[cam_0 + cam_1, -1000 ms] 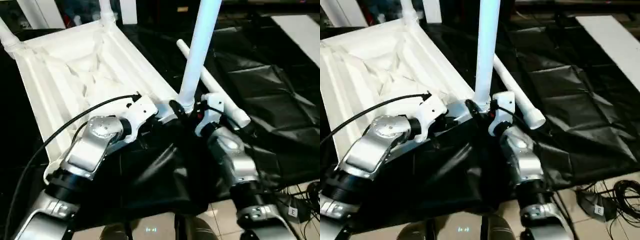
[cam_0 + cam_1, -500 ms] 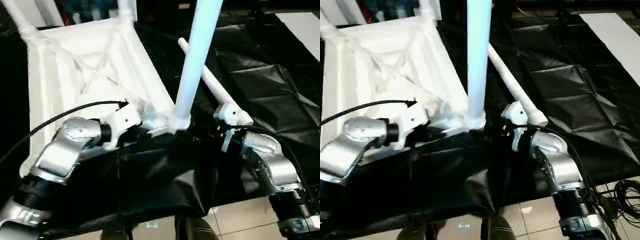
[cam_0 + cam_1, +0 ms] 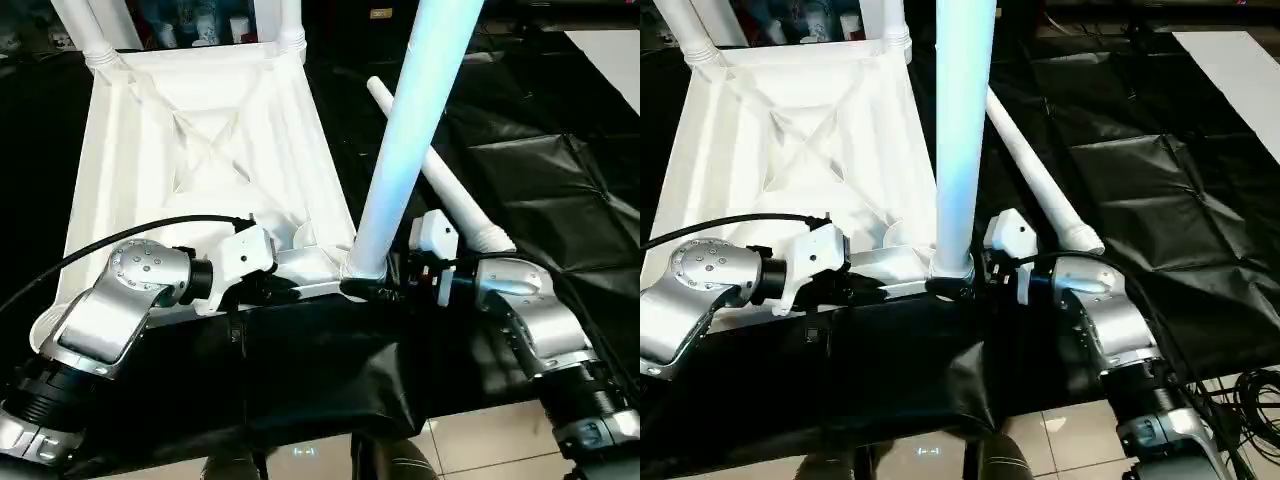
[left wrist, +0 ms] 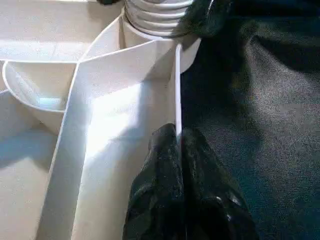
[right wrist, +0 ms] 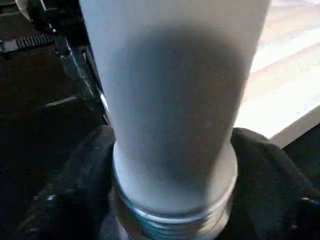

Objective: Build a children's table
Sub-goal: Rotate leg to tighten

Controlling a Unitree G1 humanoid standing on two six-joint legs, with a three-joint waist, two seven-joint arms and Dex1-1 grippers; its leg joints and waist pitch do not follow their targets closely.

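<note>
At the tabletop's (image 3: 200, 160) near right corner, the right gripper (image 5: 172, 190) clasps an upright leg (image 3: 405, 150); the left gripper (image 4: 182, 150) pinches the rim.

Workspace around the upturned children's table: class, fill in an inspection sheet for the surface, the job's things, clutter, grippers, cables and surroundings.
Surface: black plastic sheeting, creased.
Job's things: tabletop underside up; upright leg in the near corner socket; two legs at the far corners; loose leg lying on the sheeting.
Clutter: nothing seen.
Grippers: left gripper shut on the tabletop's thin rim; right gripper around the upright leg's base.
Cables: black cable over the left arm; cables on the floor.
Surroundings: tiled floor.
</note>
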